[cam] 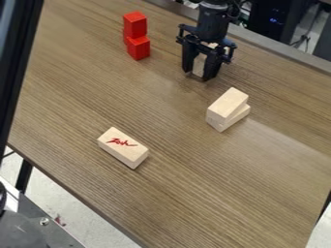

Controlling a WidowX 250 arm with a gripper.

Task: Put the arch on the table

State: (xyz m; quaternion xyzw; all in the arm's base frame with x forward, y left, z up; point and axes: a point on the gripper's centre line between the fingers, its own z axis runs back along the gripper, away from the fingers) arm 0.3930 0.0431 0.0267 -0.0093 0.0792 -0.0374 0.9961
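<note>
Wooden and red blocks on a brown tabletop [259,179], with robot gripper [198,74].
At top, gripper pointing down, pale piece [199,64] between its fingers; upper left, stacked red blocks [138,47]; right of centre, two pale blocks [227,105] stacked askew; lower left of centre, single pale block [123,147] with red marking on top.

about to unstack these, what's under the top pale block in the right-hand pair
Under the top pale block is another pale block, set at a slight angle, part of it showing at the right; the rest is covered.
</note>
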